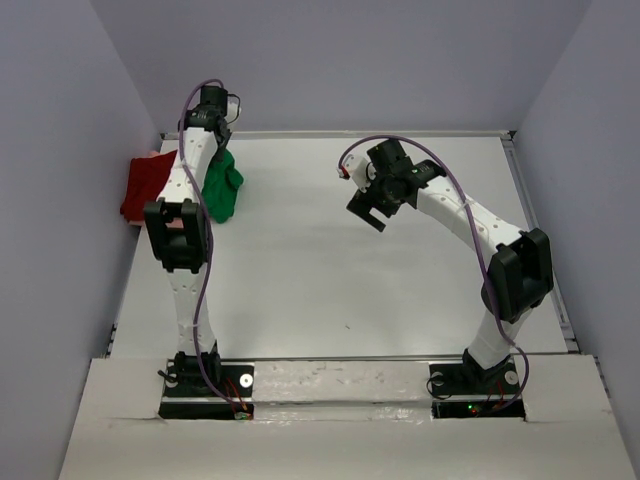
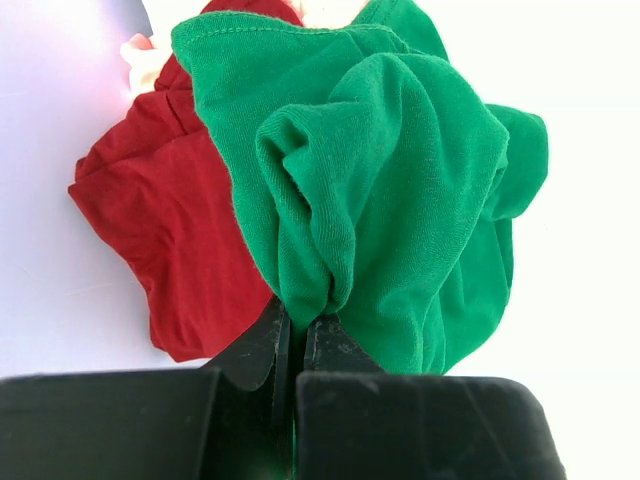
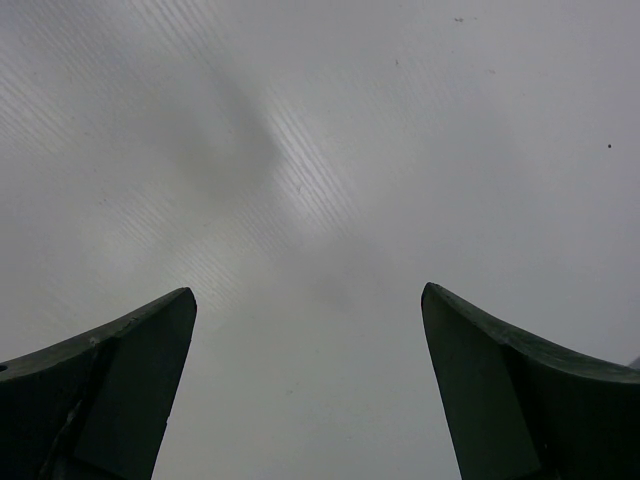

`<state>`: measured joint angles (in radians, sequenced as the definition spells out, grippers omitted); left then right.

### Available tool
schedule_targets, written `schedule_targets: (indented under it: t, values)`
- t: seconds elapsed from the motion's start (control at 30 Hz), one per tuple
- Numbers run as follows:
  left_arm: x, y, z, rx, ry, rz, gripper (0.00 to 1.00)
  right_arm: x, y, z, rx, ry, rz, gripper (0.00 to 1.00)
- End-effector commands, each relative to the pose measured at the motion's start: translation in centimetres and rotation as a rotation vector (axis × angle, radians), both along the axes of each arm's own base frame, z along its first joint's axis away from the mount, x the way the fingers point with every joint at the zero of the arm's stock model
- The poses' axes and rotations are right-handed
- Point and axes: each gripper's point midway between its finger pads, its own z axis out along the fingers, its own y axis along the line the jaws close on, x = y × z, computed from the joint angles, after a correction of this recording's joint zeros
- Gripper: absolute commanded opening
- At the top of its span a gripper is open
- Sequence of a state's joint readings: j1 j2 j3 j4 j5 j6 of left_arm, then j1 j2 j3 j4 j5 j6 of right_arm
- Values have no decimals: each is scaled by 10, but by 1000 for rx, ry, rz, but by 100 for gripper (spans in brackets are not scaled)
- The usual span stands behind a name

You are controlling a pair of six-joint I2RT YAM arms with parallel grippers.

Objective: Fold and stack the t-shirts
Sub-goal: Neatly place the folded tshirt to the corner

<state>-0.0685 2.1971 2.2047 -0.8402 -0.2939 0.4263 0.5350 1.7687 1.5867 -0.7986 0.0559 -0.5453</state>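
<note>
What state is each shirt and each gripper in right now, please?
Green shirt: folded up, sagging, pinched at one fold.
Red shirt: folded flat, partly under the green one.
Pink shirt: mostly hidden behind the red one.
Left gripper: shut on the green shirt.
Right gripper: open, holding nothing.

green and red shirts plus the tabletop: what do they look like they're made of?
The green t-shirt: matte knit, likely cotton jersey; fine ribbed texture, stitched hem and soft bunched folds show. The red t-shirt: same matte knit look, with fine ribs. The table: pale sheet with fine parallel ridges and a faint sheen; perhaps corrugated plastic, not certain.
</note>
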Motion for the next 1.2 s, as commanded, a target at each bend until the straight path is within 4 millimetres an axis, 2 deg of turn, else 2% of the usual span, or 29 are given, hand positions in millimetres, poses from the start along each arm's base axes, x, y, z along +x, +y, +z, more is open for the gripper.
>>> schedule_targets:
  t: [0.0, 0.33, 0.73, 1.17]
  values:
    - [1, 4, 26, 55, -22, -32, 0, 6, 2, 14, 38, -46, -6, 100]
    - [1, -1, 40, 43, -42, -44, 0, 8, 2, 15, 35, -46, -7, 100]
    - [2, -21, 79, -58, -142, -85, 0, 8, 1, 12, 26, -41, -11, 100]
    - [-3, -21, 82, -52, -136, -91, 0, 12, 1, 6, 10, -30, -15, 100]
